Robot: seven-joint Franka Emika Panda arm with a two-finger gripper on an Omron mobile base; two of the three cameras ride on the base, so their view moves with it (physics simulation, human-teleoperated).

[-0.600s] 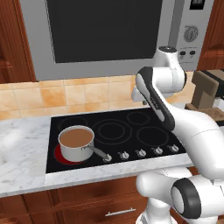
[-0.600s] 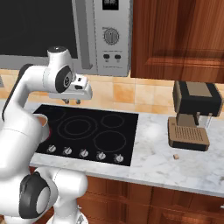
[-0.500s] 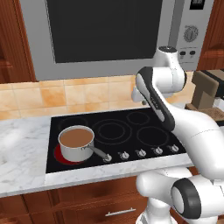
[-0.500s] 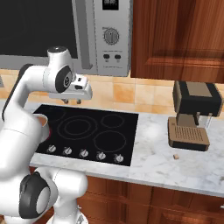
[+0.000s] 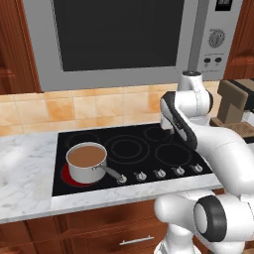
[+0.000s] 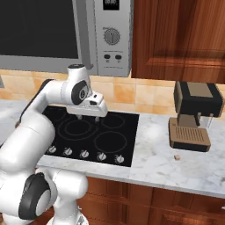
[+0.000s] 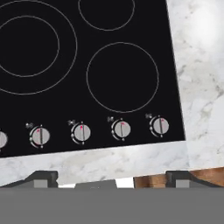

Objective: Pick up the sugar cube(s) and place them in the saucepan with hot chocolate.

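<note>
- Left base view: saucepan (image 5: 87, 162) sits on the cooktop's (image 5: 149, 149) front-left burner, which glows red.
- Right base view: claw (image 6: 88, 117) hangs over the cooktop; sugar cube (image 6: 177, 156) lies on the tabletop (image 6: 176, 169), right of the cooktop, before the coffee machine (image 6: 195, 116).
- Hand view: fingertips (image 7: 41, 178) stand wide apart, holding nothing, above the cooktop's knobs (image 7: 121, 129).

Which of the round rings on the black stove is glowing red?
The front-left burner ring of the black glass cooktop, the one under the small silver saucepan of brown hot chocolate. The other rings are just thin grey circles on black.
</note>
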